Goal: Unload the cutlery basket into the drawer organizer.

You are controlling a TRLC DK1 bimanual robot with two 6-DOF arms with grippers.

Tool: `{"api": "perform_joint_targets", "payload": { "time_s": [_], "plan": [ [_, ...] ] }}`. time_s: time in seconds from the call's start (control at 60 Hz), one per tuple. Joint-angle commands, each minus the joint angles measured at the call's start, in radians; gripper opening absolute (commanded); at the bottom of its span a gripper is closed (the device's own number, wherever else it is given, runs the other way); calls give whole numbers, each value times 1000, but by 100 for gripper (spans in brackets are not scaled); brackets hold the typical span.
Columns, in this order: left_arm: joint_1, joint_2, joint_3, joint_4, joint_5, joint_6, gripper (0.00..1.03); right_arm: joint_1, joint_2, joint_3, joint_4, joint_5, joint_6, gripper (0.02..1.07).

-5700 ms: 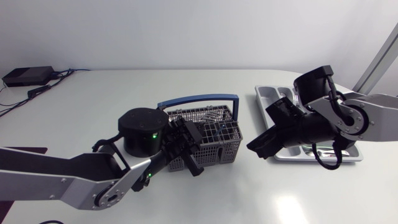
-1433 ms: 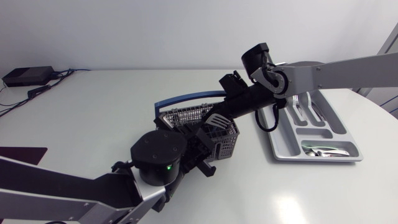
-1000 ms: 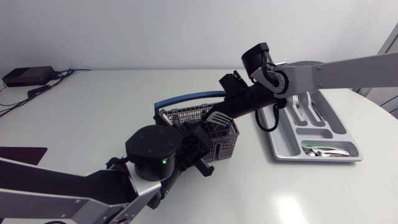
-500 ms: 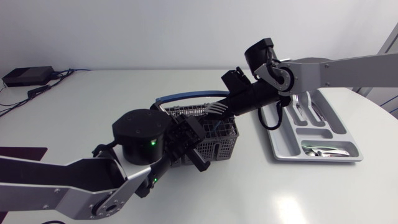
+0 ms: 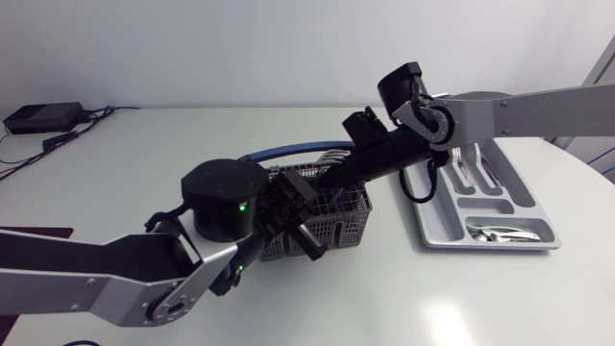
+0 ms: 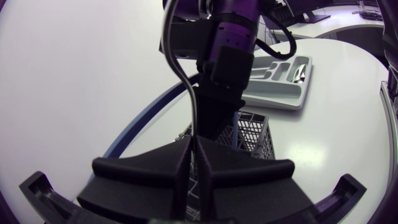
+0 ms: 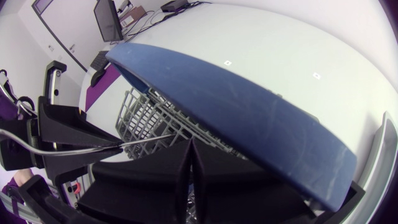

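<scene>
The grey wire cutlery basket (image 5: 336, 207) stands mid-table, its blue handle (image 5: 288, 151) arched over it. My left gripper (image 5: 293, 217) is shut on a metal fork above the basket, and the mesh (image 6: 252, 127) shows just ahead of that gripper (image 6: 193, 148). My right gripper (image 5: 332, 176) reaches into the basket from the right, shut, and the fork's tines point up over the rim. In the right wrist view the fork's thin handle (image 7: 143, 143) runs out from the left gripper under the blue handle (image 7: 236, 118). The grey drawer organizer (image 5: 424, 207) lies to the right.
Spoons (image 5: 500, 231) lie in the organizer's nearest compartment, and more cutlery (image 5: 471, 168) in the ones behind. A black box with cables (image 5: 38, 117) sits at the table's far left corner. The organizer (image 6: 277, 71) also shows beyond the basket in the left wrist view.
The basket still stands upright. My left arm has moved up a little. The left gripper has raised the fork toward the blue handle.
</scene>
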State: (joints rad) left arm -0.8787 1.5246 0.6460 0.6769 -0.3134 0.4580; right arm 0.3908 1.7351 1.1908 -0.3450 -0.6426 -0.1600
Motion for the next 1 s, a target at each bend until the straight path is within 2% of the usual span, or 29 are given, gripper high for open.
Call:
{"api": "perform_joint_targets", "payload": {
  "time_s": [0.0,0.2,0.3,0.483,0.55,0.7,0.95,0.983],
  "plan": [
    [10,20,38,6,25,-38,9,-1,12,-25,-14,9,13,8],
    [15,11,58,-59,65,-51,59,-3,9,-22,-17,8,14,9],
    [15,0,67,-99,88,-51,75,-3,-3,-26,-19,8,14,25],
    [20,-27,90,-165,109,-53,93,-3,-43,-43,-20,8,14,57],
    [21,-55,103,-214,132,-56,95,-4,-75,-53,-26,8,10,64],
    [40,-110,112,-315,174,-53,97,-15,-178,-94,-28,17,-9,72],
    [106,-222,66,-453,300,-12,98,-36,-407,-204,-32,70,-32,74],
    [122,-241,58,-481,336,-1,98,-36,-450,-232,-31,81,-32,74]
  ]
}}
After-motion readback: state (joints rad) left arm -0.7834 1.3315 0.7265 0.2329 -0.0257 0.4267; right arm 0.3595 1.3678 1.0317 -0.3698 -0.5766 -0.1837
